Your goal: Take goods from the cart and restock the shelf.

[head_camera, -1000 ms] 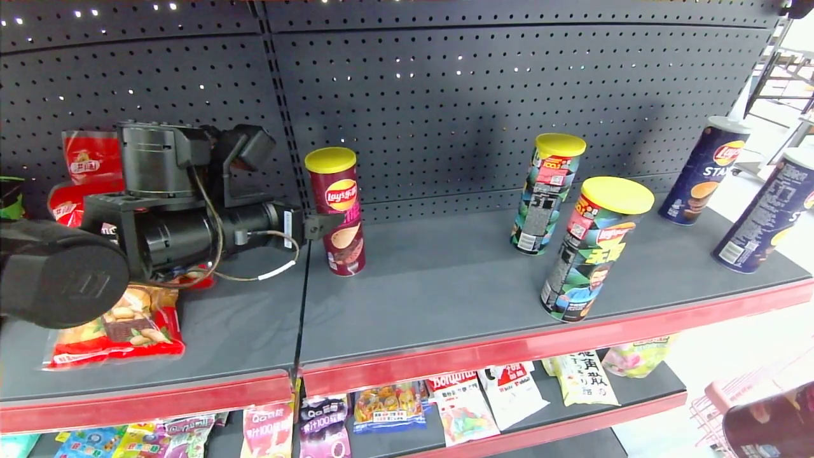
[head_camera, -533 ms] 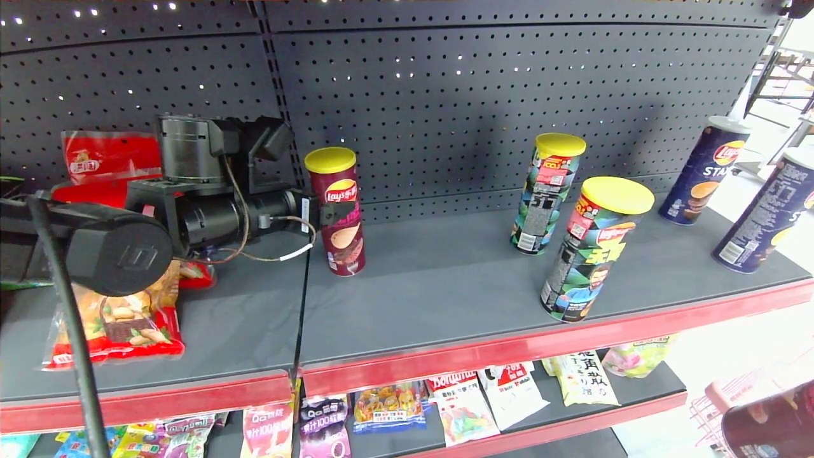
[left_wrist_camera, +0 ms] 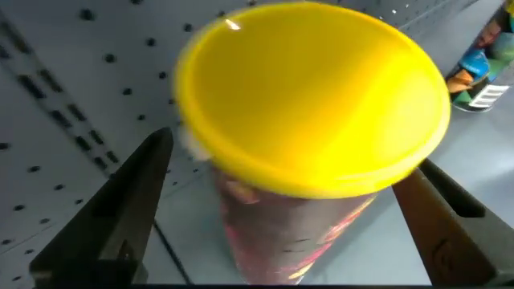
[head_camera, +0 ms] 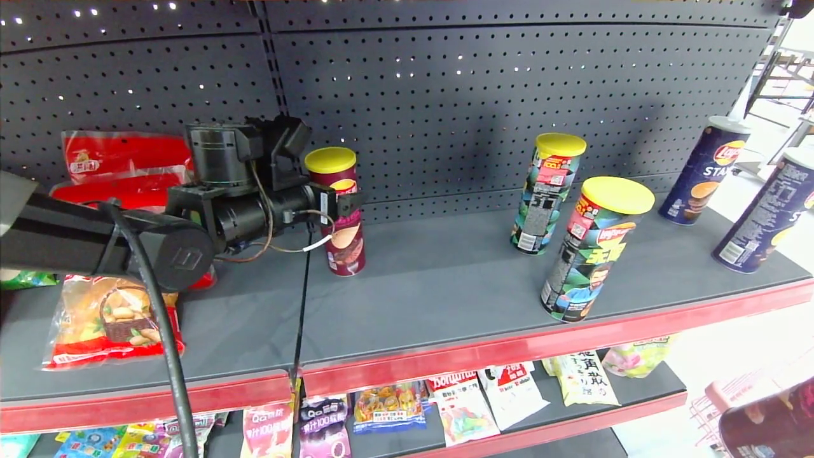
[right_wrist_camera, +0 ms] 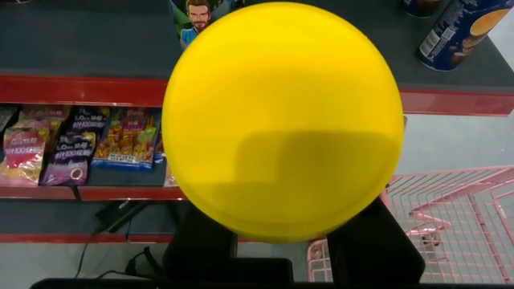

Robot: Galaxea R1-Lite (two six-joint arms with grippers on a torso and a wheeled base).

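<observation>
A maroon chips can point(head_camera: 338, 219) with a yellow lid point(left_wrist_camera: 309, 104) stands upright on the grey shelf point(head_camera: 445, 286), near the pegboard. My left gripper point(head_camera: 344, 204) is open, one finger point(left_wrist_camera: 132, 209) on each side of the can and clear of its body. Low at the right, my right gripper point(right_wrist_camera: 289, 250) is shut on another dark chips can point(head_camera: 766, 420). That can's yellow lid point(right_wrist_camera: 283, 120) hides most of the fingers.
Two green-patterned cans point(head_camera: 591, 248) and two navy cans point(head_camera: 703, 168) stand farther right on the shelf. Red snack bags point(head_camera: 114, 318) lie under my left arm. The lower shelf point(head_camera: 572, 413) holds candy bags. A pink cart point(right_wrist_camera: 458, 221) sits below the right gripper.
My left arm has moved right and deeper over the shelf, its fingers sliding up and around the maroon can, which stayed put. The right arm has barely moved.
</observation>
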